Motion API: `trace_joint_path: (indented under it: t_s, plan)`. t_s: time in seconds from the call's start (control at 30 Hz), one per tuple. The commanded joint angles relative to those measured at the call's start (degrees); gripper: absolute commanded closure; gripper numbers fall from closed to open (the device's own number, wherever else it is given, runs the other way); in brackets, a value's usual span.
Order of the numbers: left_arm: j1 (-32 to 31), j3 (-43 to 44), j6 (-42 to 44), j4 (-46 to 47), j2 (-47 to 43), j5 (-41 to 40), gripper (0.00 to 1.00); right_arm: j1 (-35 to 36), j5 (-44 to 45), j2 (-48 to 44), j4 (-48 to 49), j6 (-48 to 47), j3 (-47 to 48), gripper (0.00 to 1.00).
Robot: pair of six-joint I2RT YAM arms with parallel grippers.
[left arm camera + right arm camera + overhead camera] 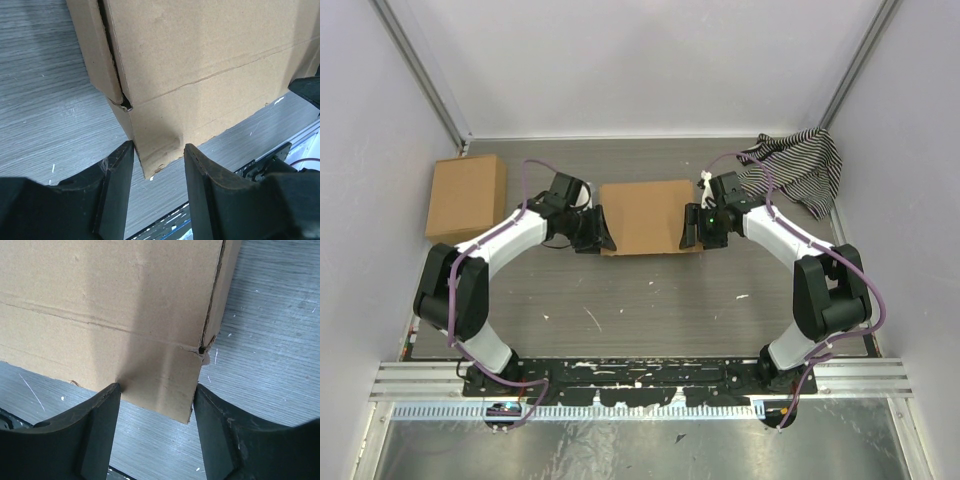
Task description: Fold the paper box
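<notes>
The paper box [648,217], a wide shallow brown cardboard mailer, lies with its lid down but its front flap not tucked in, in the middle of the table. My left gripper [595,230] is at its near left corner and my right gripper [692,228] at its near right corner. In the left wrist view the paper box [200,50] pokes its lower corner between the spread fingers of the left gripper [159,147], touching the left finger. In the right wrist view the right gripper [158,387] straddles the front corner of the paper box [100,290], with both fingertips close to the cardboard's edges. Both grippers are open.
A squarer brown cardboard box [466,196] stands at the left by the wall. A black-and-white striped cloth [800,165] lies bunched in the back right corner. Grey walls close in the table on three sides.
</notes>
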Motion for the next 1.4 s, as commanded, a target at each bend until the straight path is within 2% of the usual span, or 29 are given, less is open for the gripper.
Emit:
trace_joint_path:
  t_s: [0.0, 0.67, 1.03, 1.37]
  plan:
    - [0.1, 1.4, -1.2, 1.6, -2.0, 4.4, 0.49, 0.5, -4.2, -1.3, 1.1, -0.1, 2.8, 0.35]
    - [0.5, 0.4, -0.7, 1.5, -2.3, 5.3, 0.49, 0.4, -4.3, -0.9, 1.2, -0.7, 2.7, 0.35]
    - [0.6, -0.1, 0.7, 1.3, 0.5, -0.7, 0.51, 0.4, -2.6, 0.4, 3.0, -0.8, 1.0, 0.36]
    - [0.6, -0.7, 0.7, 2.7, 2.0, -2.8, 0.53, 0.5, -0.7, 0.8, 2.8, -1.3, 0.7, 0.36]
